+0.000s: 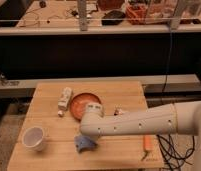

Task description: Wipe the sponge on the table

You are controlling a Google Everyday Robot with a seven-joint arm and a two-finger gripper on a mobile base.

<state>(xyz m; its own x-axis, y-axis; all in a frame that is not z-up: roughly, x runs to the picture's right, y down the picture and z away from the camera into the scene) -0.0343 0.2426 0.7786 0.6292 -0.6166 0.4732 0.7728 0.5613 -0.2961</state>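
The small blue sponge [84,144] lies flat on the light wooden table [114,92], near its front edge and left of the middle. My white arm reaches in from the right, and its wrist bends down so that the gripper [85,138] sits right on top of the sponge. The wrist housing hides most of the gripper and the back part of the sponge. Only the sponge's front and left edges show.
An orange bowl [83,103] sits just behind the wrist. A white bottle [64,99] lies on its side left of the bowl. A white cup [34,137] stands at the front left. An orange pen-like object [148,143] lies front right. Behind is a cluttered workbench [99,20].
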